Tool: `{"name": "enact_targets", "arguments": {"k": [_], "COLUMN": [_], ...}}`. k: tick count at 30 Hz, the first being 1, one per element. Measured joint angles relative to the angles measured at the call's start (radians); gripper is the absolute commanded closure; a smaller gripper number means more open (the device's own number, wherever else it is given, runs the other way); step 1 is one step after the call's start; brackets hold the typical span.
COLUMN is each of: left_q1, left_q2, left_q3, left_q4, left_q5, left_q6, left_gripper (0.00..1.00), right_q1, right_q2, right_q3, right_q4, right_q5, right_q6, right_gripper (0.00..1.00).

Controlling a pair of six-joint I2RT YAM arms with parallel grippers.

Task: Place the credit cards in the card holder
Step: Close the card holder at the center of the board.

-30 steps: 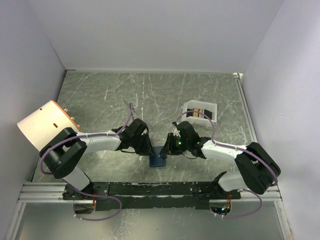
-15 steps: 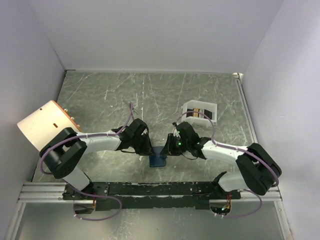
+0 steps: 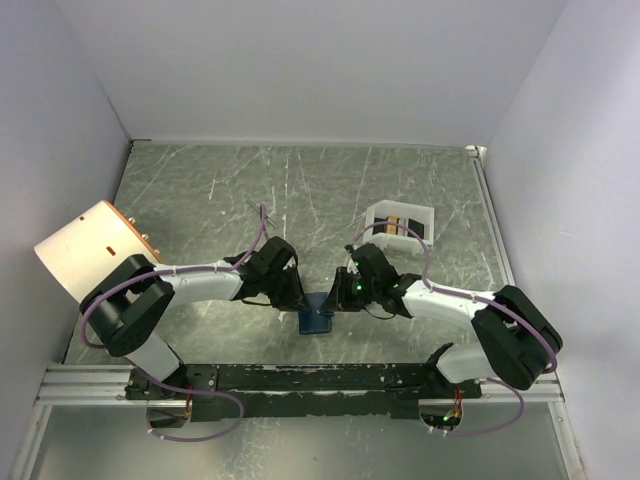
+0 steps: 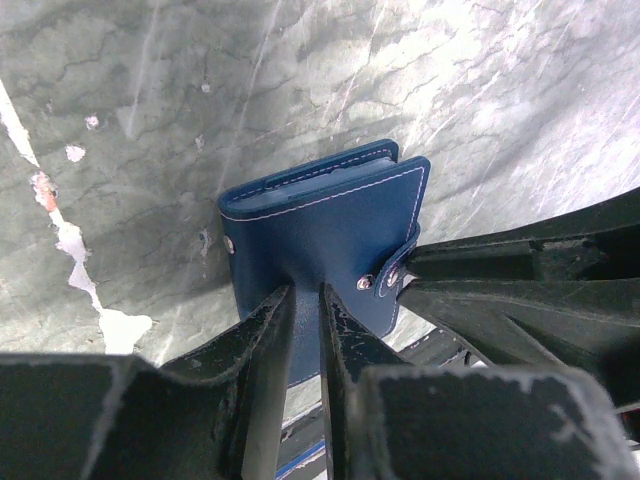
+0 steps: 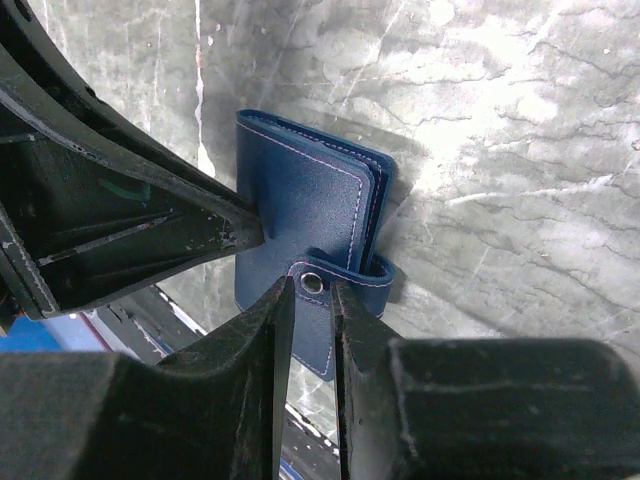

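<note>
One folded blue wallet [image 3: 317, 321] sits near the table's [image 3: 300, 190] front edge, between both arms and well apart from the side walls [image 3: 60, 120]. The left gripper [image 4: 305, 305] is slightly open over its cover. The right gripper [image 5: 312, 295] is slightly open at its snap tab [image 5: 355, 272]. One white tray [image 3: 378, 213] behind it holds the cards [image 3: 398, 224], which are too small to count.

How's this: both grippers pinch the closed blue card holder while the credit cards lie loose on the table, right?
No. The credit cards sit in the white tray, not loose on the table; the top external view shows it. Neither the left gripper nor the right gripper pinches the closed card holder.
</note>
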State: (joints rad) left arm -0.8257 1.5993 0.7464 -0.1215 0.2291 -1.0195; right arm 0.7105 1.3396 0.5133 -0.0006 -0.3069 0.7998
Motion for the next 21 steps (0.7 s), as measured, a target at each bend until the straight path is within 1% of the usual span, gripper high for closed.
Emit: {"name": "enact_targets", "arguments": {"k": [18,21], "left_q1": [0.000,0.000], "left_q2": [0.013,0.014], "left_q3": [0.012,0.012], "left_q4": [-0.003,-0.003], "left_q5": [0.006,0.007], "left_q6": [0.000,0.000], "left_gripper": [0.71,0.71], "right_q1": [0.011,0.011], "right_q2": [0.032,0.032], "right_q3": [0.001,0.001], "right_q4": [0.049,0.051], "right_q5": [-0.029,-0.033], "right_q6": [0.001,0.001], "right_gripper": [0.79,0.82]}}
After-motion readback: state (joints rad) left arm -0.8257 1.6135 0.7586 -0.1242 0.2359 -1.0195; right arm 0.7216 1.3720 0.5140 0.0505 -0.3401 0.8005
